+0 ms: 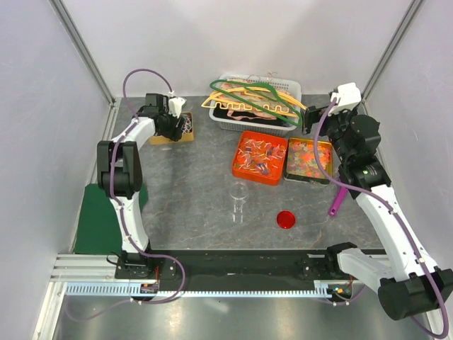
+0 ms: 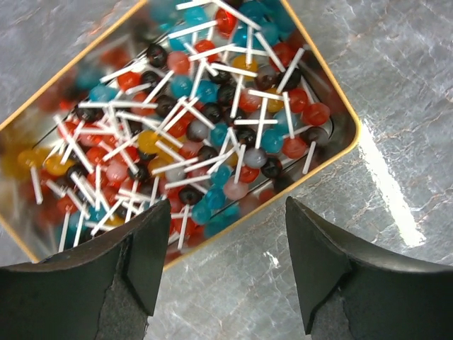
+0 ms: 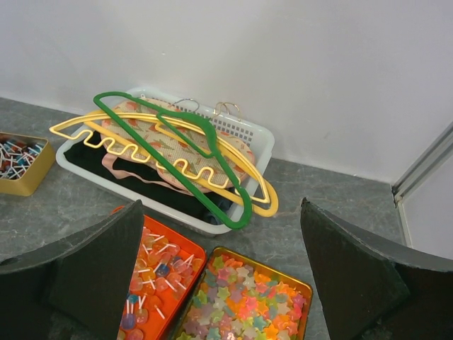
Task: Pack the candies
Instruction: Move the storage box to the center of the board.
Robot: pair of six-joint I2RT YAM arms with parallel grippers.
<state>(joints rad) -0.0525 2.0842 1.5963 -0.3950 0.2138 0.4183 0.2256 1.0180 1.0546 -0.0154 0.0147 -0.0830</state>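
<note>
Three open containers on the grey stone-patterned tabletop [image 1: 198,177] hold the candies: a small gold rectangular tin [image 2: 338,142] of round lollipops [image 2: 212,120] at far left, an orange plastic tray [image 1: 256,180] of more lollipops, and a gold tin [image 1: 306,180] of star-shaped sweets [image 1: 307,159] at centre. Over the small tin's edge the left claw [image 2: 226,265] hangs released, jaws spread and empty. Above the two central containers the right claw [image 3: 219,283] is likewise released. A clear glass jar [image 1: 239,199] and a red round lid [image 1: 286,219] sit nearer the bases. Each lollipop is judged light, hard and slick-headed on a thin stiff stick. Crossed sticks may drag neighbours, so a pinch across one stick close to its head seems the surest hold.
</note>
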